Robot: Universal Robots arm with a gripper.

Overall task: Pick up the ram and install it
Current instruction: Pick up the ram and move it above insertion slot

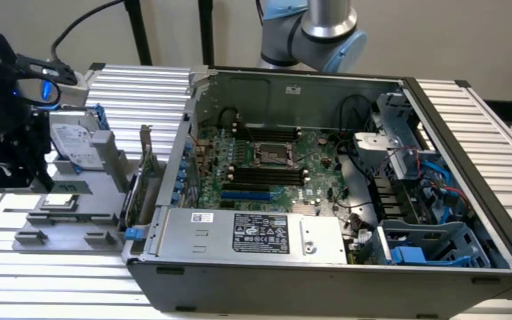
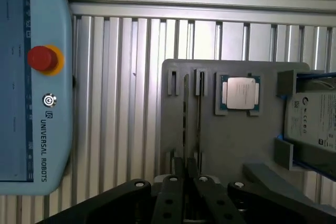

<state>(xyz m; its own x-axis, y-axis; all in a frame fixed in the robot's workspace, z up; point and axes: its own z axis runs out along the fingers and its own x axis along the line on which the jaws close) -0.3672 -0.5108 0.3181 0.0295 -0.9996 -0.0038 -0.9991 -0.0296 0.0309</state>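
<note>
Of two rams, one is held in my gripper and the second stands edge-on in the slots of a grey parts holder [image 2: 231, 145]. One ram [image 2: 185, 114] is a thin dark strip that runs in line with the gap between my jaws; the second [image 2: 199, 114] is parallel beside it. My gripper [image 2: 187, 164] hovers above the near end of these slots with its jaws a narrow gap apart and a ram between them. In the exterior view the gripper [image 1: 7, 175] hangs over the holder [image 1: 69, 223] at that view's left. Right of it is the open computer case [image 1: 327, 280], whose motherboard has black memory slots [image 1: 265, 177].
On the holder are a silver processor chip [image 2: 240, 93], a hard drive [image 2: 315, 119] and an upright expansion card [image 1: 145, 173] beside the case wall. A teach pendant [image 2: 31, 103] with a red stop button lies on the ribbed aluminium table [image 2: 121, 103]. The power supply [image 1: 247, 233] fills the case's front.
</note>
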